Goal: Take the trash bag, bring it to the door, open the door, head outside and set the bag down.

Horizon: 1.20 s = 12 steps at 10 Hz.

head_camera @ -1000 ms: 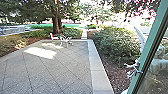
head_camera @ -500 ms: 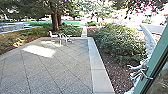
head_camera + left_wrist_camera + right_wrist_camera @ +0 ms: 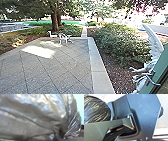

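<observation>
Furniture [image 3: 64,37] on paving [image 3: 50,67] — shrubs [image 3: 115,45] beside

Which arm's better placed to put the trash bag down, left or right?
Probably left: the trash bag looms large in that wrist view, its folds gathering together, while the right wrist view shows less of it. Grip unclear.

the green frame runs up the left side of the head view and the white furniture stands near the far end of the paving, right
Not quite: the head view shows the green frame at the right side, not the left. The white furniture does stand near the far end of the paving.
</observation>
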Available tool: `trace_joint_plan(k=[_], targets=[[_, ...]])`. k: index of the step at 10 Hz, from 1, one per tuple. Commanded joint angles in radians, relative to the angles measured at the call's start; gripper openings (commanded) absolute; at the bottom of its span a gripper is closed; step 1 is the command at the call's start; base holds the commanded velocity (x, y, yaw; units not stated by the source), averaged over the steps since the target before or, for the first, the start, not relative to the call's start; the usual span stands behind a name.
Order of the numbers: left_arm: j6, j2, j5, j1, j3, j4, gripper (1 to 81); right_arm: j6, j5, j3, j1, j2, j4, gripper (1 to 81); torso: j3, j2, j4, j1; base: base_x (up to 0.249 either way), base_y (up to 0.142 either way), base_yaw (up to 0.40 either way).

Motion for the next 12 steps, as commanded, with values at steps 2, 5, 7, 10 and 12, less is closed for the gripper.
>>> trace_joint_plan(k=[2, 5, 7, 10, 12], targets=[[0.0, 0.003, 0.065, -0.03, 0.002, 0.008, 1.0, -0.004, -0.065, 0.008, 0.023, 0.009, -0.005, 81.1, 0.0, 0.0, 0.0, 0.001, 0.125, 0.0, 0.0], [0.0, 0.003, 0.065, -0.028, 0.002, 0.008, 1.0, -0.004, -0.067, 0.008, 0.022, 0.009, -0.008, 81.1, 0.0, 0.001, 0.0, 0.001, 0.125, 0.0, 0.0], [0.0, 0.001, 0.063, -0.028, 0.002, 0.008, 1.0, -0.005, -0.067, 0.008, 0.023, 0.009, -0.01, 81.1, 0.0, 0.0, 0.0, -0.002, 0.125, 0.0, 0.0], [0.0, 0.001, 0.065, -0.03, 0.002, 0.008, 1.0, -0.005, -0.065, 0.008, 0.021, 0.009, -0.011, 81.1, 0.0, -0.001, 0.0, -0.004, 0.125, 0.0, 0.0], [0.0, 0.0, 0.063, -0.03, 0.002, 0.006, 1.0, -0.005, -0.065, 0.008, 0.021, 0.009, -0.011, 81.1, 0.0, -0.001, 0.0, -0.003, 0.113, 0.0, 0.0]])
